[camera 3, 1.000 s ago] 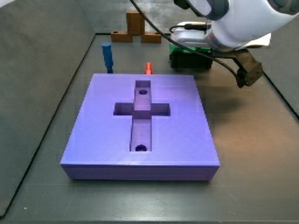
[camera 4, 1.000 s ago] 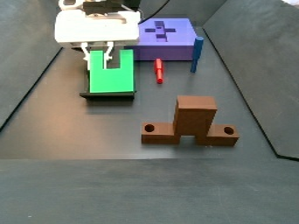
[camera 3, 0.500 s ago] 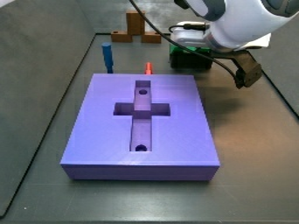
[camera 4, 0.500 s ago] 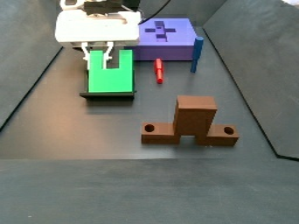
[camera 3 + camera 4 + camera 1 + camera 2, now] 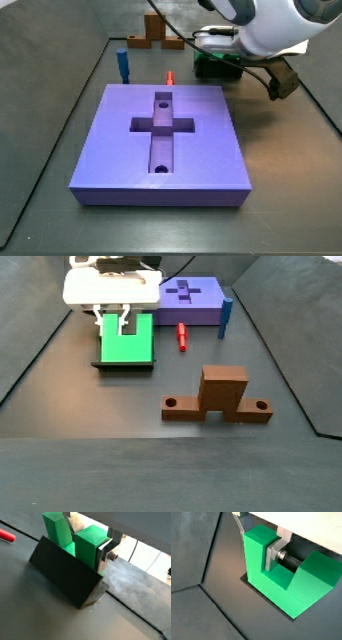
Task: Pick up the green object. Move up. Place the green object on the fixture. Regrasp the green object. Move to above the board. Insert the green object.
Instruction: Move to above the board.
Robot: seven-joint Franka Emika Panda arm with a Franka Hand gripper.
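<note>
The green object [image 5: 127, 346] is a bright U-shaped block standing on the dark fixture [image 5: 120, 363], beside the lavender board [image 5: 174, 150]. My gripper [image 5: 122, 322] reaches down over it. In both wrist views the two fingers straddle one prong of the green object [image 5: 87, 547] [image 5: 284, 587]. One silver finger plate [image 5: 271, 554] lies flat against the prong's notch side, and the other finger [image 5: 67, 518] sits against its outer face. The gripper [image 5: 85, 539] [image 5: 256, 542] is shut on that prong. The fixture [image 5: 63, 572] shows as a dark sloping plate under the block.
A thin blue peg [image 5: 120, 62] stands upright at the board's far corner. A small red piece [image 5: 182, 337] lies on the floor between board and fixture. A brown wooden upright piece [image 5: 218, 394] stands apart from them. Dark walls border the floor.
</note>
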